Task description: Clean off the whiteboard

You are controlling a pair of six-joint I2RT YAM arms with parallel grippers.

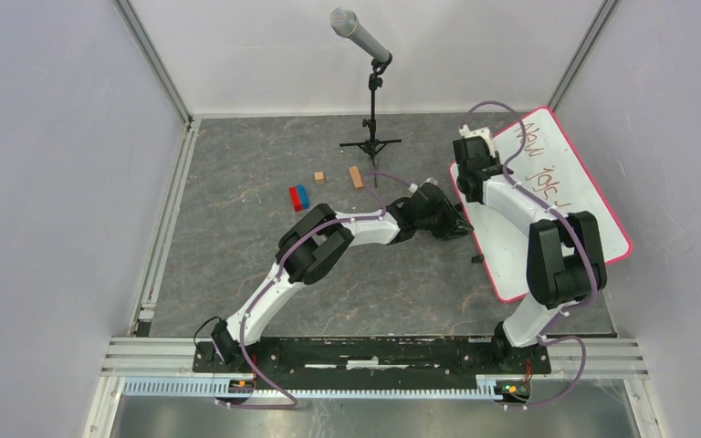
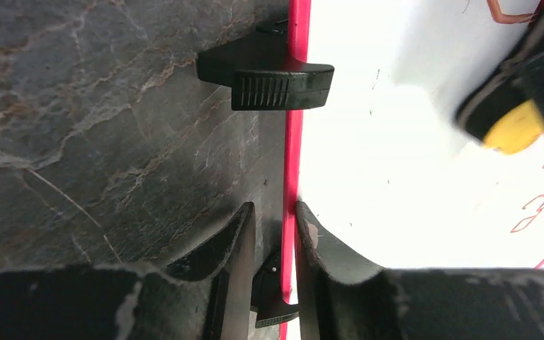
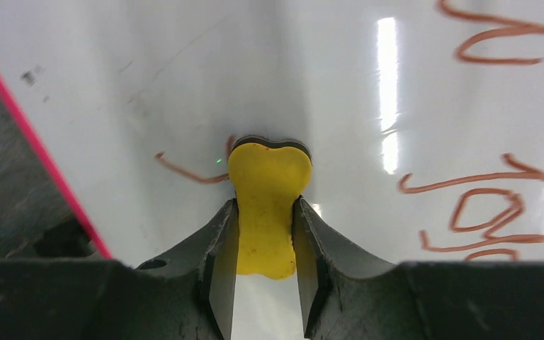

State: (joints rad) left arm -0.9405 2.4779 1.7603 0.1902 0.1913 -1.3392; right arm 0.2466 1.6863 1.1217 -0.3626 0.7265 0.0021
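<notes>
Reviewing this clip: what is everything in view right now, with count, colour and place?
whiteboard: 1, white with red-pink rim, propped at a slant, far right
writing: several words, reddish-brown, on whiteboard
clips: 2 seen, black, on whiteboard's rim
eraser: 1, yellow with black pad, against whiteboard
microphone: 1, grey, far centre
stand: 1, black, under microphone
wooden blocks: 2, tan, centre
red block: 1, red, left of wooden blocks
blue block: 1, blue, touching red block
table: 1, dark grey marbled
left gripper: 1, black, closed on whiteboard's rim
right gripper: 1, black, shut on eraser
</notes>
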